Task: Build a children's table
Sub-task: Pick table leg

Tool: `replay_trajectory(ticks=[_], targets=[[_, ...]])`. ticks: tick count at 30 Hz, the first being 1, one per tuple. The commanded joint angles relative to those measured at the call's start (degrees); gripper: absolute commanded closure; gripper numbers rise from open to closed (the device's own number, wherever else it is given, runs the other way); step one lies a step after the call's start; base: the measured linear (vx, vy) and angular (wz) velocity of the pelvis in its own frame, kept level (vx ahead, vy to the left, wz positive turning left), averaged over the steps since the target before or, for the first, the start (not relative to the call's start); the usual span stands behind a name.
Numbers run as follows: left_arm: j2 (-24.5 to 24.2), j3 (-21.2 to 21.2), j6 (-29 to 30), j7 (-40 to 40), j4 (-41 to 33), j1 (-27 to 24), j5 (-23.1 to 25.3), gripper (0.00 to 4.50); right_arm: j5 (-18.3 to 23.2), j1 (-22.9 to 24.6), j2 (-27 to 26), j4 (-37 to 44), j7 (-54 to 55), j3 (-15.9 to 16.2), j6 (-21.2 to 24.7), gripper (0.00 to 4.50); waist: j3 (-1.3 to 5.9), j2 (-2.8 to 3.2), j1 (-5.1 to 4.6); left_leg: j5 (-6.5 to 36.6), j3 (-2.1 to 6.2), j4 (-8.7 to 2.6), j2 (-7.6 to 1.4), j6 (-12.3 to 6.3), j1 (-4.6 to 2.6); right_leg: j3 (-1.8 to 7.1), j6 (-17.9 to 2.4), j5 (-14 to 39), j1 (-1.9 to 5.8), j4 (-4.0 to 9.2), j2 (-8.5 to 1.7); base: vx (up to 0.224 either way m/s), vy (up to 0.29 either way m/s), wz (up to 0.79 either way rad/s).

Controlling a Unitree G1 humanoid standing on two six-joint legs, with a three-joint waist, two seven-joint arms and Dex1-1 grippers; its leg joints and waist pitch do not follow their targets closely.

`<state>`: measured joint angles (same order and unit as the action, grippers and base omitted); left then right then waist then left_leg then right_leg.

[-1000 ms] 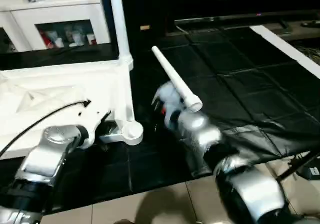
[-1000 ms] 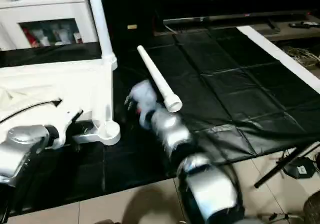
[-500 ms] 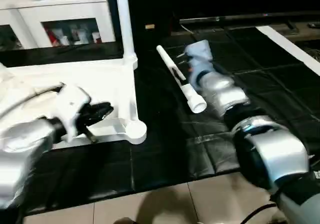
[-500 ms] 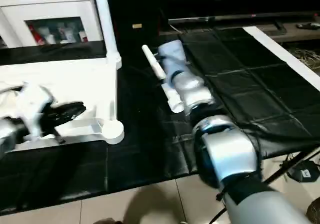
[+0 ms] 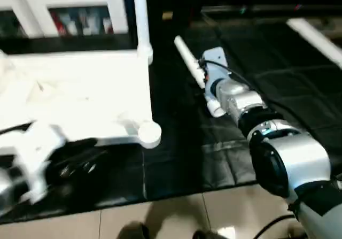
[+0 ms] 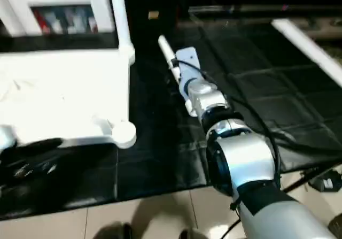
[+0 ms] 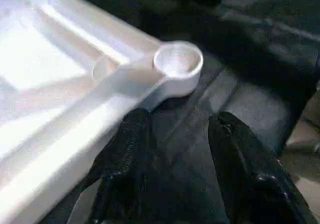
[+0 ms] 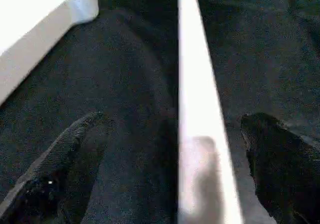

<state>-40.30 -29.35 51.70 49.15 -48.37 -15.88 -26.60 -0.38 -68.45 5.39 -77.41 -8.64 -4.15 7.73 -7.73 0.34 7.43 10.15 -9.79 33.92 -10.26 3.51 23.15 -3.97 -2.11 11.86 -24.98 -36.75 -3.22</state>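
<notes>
The left gripper [image 7: 175, 149] has let go and pulled back, fingers apart by the tabletop's [image 5: 80, 94] empty socket [image 7: 177, 61]; the right gripper [image 8: 170, 149], wide open, now straddles the loose leg [image 8: 195, 83] on the mat [image 5: 278, 94], ready to grab

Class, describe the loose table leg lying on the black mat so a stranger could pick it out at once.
Start at the upturned white tabletop on the black mat. Just to its right lies a long white tube, the loose leg, flat between the open fingers of the right gripper. Unlike the leg standing upright in the tabletop's far corner, this one lies flat and unattached.
</notes>
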Motion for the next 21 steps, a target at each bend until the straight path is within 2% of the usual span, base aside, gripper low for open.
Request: replay_trajectory(ticks=[1,2,3,4,5,6,8,9,10,11,12,13,16,17,18,20,21], targets=[[-0.93,-2.36,1.59,0.24,-2.36,-1.46,-1.67,2.06,0.15,-0.42,0.14,-0.81,0.05,-0.76,1.53,0.00,2.62,0.97,0.10,11.05,1.32,-4.12,-2.48,-3.02,-0.69,3.64,-12.00,3.09,2.51,3.92,-4.24,0.000,0.000,0.00],[-0.93,-2.36,1.59,0.24,-2.36,-1.46,-1.67,2.06,0.15,-0.42,0.14,-0.81,0.05,-0.76,1.53,0.00,2.44,1.11,0.21,9.99,1.30,-4.04,-2.55,-3.79,-0.61,3.52,-12.64,1.71,2.53,3.81,-4.19,0.000,0.000,0.00],[-1.22,-3.41,1.97,0.17,-3.14,-2.80,-2.33,2.04,0.08,-0.40,0.18,-0.92,0.36,-0.94,2.33,0.00,2.14,0.68,0.16,9.45,1.18,-4.00,-2.54,-4.27,-0.59,3.51,-12.72,1.21,2.46,3.87,-4.11,0.000,0.000,0.00],[-1.57,-4.93,2.54,-0.24,-4.27,-4.56,-3.72,1.82,0.05,-0.47,0.29,-1.05,1.01,-1.38,3.29,0.00,1.87,0.71,0.34,7.29,1.16,-3.81,-2.54,-5.08,-0.47,3.43,-13.07,-0.81,2.43,3.59,-4.10,0.000,0.000,0.00],[-1.48,-5.43,2.88,-0.35,-4.65,-5.03,-4.15,1.82,0.18,-0.56,0.36,-1.11,1.41,-1.69,3.85,0.00,1.80,0.62,0.28,6.57,1.13,-3.75,-2.51,-5.29,-0.33,3.44,-13.24,-1.68,2.52,3.46,-4.01,0.000,0.000,0.00],[-1.34,-6.03,3.59,-0.42,-5.19,-5.27,-4.65,1.64,0.18,-0.63,0.41,-1.13,1.59,-2.01,4.16,0.00,1.56,0.41,0.29,5.67,1.05,-3.72,-2.53,-5.88,-0.30,3.36,-13.04,-2.65,2.30,3.53,-3.77,0.000,0.000,0.00],[-1.25,-6.50,4.20,-0.37,-5.66,-5.44,-4.98,1.64,0.02,-0.72,0.48,-1.20,1.37,-2.03,4.96,0.00,0.89,0.52,0.33,8.38,1.04,-4.02,-2.70,-5.29,-0.34,3.47,-13.05,0.67,2.12,3.75,-3.92,0.000,0.000,0.00],[-1.22,-6.84,4.71,-0.34,-6.04,-5.49,-5.22,1.59,-0.15,-0.79,0.54,-1.24,1.11,-2.00,5.50,0.00,0.79,0.52,0.33,9.45,1.07,-4.13,-2.78,-4.84,-0.49,3.48,-12.95,2.24,2.13,3.88,-4.06,0.000,0.000,0.00],[-1.12,-7.34,5.46,-0.29,-6.59,-5.54,-5.54,1.31,-0.34,-0.87,0.68,-1.30,1.33,-1.95,6.31,0.00,0.36,0.43,0.38,11.22,1.12,-4.37,-2.91,-3.65,-0.62,3.64,-12.37,5.08,2.00,4.08,-4.22,0.000,0.000,0.00],[-1.01,-8.01,6.38,-0.26,-7.25,-5.64,-6.20,1.31,-0.34,-1.09,0.91,-1.43,1.51,-2.05,8.37,0.00,0.35,0.38,0.35,11.59,1.09,-4.41,-2.94,-3.27,-0.72,3.70,-12.22,5.51,1.99,4.14,-4.22,0.000,0.000,0.00],[-1.05,-8.12,6.63,-0.32,-7.36,-5.64,-6.39,1.21,-0.28,-1.21,1.05,-1.49,1.37,-2.12,9.43,0.30,0.29,0.37,0.36,11.69,1.12,-4.45,-2.96,-2.92,-0.79,3.73,-12.12,5.59,1.99,4.12,-4.26,0.000,0.000,0.00],[-1.11,-8.14,6.72,-0.39,-7.37,-5.64,-6.51,1.23,-0.23,-1.29,1.12,-1.53,1.21,-2.16,10.04,0.37,0.06,0.34,0.47,12.19,1.10,-4.55,-2.90,-2.26,-0.78,3.80,-11.80,5.74,1.93,4.19,-4.21,0.000,0.000,0.00],[-1.77,-7.77,6.58,-0.92,-6.93,-5.47,-7.28,0.79,-0.61,-1.88,1.51,-1.63,0.18,-1.85,11.93,0.60,0.12,0.56,0.66,12.96,1.08,-4.55,-2.93,-1.43,-0.97,3.90,-11.45,6.17,1.88,4.15,-4.29,0.000,0.000,0.00],[-1.98,-7.60,6.49,-1.04,-6.76,-5.42,-7.48,0.79,-0.81,-2.08,1.63,-1.66,-0.19,-1.68,12.45,0.60,0.09,0.51,0.73,12.69,1.09,-4.54,-2.91,-1.22,-0.87,3.92,-11.51,5.61,1.99,4.09,-4.32,0.000,0.000,0.00],[-2.29,-7.35,6.45,-1.34,-6.53,-5.29,-7.82,0.77,-1.13,-2.26,1.75,-1.69,-0.53,-1.60,13.00,0.70,0.21,0.58,0.76,12.20,1.11,-4.50,-2.93,-1.09,-0.83,3.91,-11.63,4.97,2.09,3.98,-4.37,0.000,0.000,0.00],[-2.73,-6.74,6.36,-1.44,-6.10,-5.20,-8.05,0.76,-0.97,-2.55,1.93,-1.72,-0.88,-2.10,14.11,0.79,0.41,0.30,0.63,9.76,1.02,-4.27,-2.87,-1.46,-0.73,3.86,-12.01,1.84,2.34,3.70,-4.31,0.000,0.000,0.00],[-3.05,-6.43,6.49,-1.30,-5.97,-5.10,-8.11,0.58,-0.85,-2.72,2.00,-1.71,-1.36,-2.36,14.77,0.88,0.65,0.53,0.67,9.16,1.04,-4.15,-2.84,-1.53,-0.75,3.82,-12.21,1.16,2.47,3.55,-4.34,0.000,0.000,0.00]])
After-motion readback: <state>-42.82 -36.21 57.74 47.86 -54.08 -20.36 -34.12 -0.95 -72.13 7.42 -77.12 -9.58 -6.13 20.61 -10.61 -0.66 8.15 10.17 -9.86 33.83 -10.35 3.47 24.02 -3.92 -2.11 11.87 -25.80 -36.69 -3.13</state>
